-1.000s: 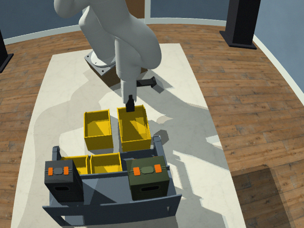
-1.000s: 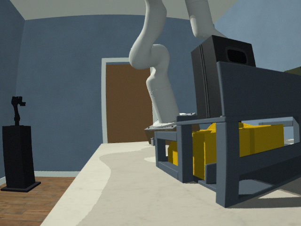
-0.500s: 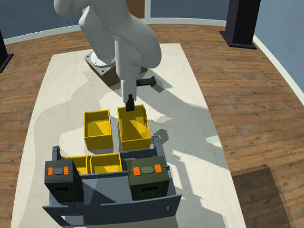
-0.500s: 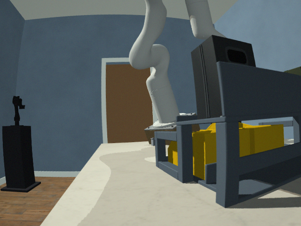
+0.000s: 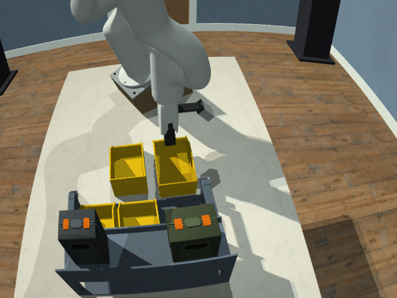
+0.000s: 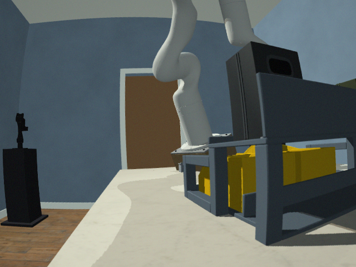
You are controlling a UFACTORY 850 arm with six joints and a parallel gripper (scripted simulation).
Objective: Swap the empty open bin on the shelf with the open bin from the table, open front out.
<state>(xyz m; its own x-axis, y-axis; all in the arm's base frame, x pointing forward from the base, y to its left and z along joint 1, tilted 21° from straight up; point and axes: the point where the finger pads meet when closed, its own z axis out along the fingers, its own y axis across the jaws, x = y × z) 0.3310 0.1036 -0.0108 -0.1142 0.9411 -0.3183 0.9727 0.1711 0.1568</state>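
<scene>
My gripper (image 5: 169, 139) points down and is shut on the far end wall of a yellow open bin (image 5: 174, 166). This bin looks raised and slightly tilted, just in front of the shelf's right-hand place (image 5: 184, 202), which holds no bin. A second yellow open bin (image 5: 127, 169) stands on the table to its left. I cannot make out parts in either bin. Two more yellow bins (image 5: 99, 213) (image 5: 138, 213) sit in the left and middle places of the grey shelf (image 5: 144, 243). In the exterior view the shelf (image 6: 267, 183) hides my gripper, and yellow bins (image 6: 287, 166) show through its frame.
A black case (image 5: 81, 235) and a green case (image 5: 193, 232) stand on the shelf's top board. The black case also shows in the exterior view (image 6: 258, 92). The robot's base (image 5: 131, 80) is at the table's far end, with a small dark block beside it.
</scene>
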